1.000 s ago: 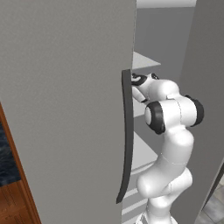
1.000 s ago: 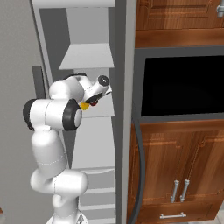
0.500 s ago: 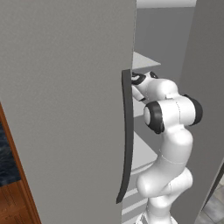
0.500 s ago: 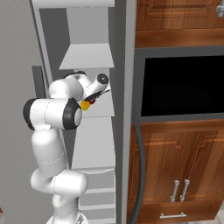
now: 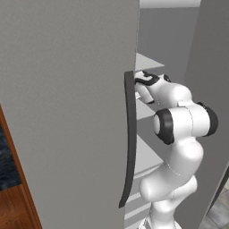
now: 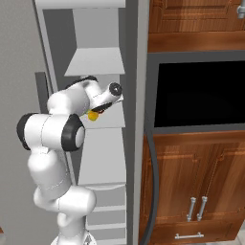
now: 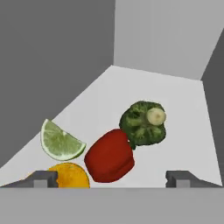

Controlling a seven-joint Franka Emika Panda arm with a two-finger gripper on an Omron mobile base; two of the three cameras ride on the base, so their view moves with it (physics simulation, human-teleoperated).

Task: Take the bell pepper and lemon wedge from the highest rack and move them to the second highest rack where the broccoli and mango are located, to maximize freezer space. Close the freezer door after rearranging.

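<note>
From the left base view, the arm reached past the freezer door (image 5: pixel 67 112) into the shelves. In the hand view the gripper (image 7: pixel 111 178) stood spread wide (holding nothing), the bell pepper (image 7: pixel 109 156) lying on the rack between its tips, touching the broccoli (image 7: pixel 143 123), with the lemon wedge (image 7: pixel 60 141) just beside.

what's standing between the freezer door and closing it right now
The robot's own arm: it reaches past the open freezer door into the compartment, with the open gripper over the shelf just short of the bell pepper. Nothing else visible blocks the door.
</note>
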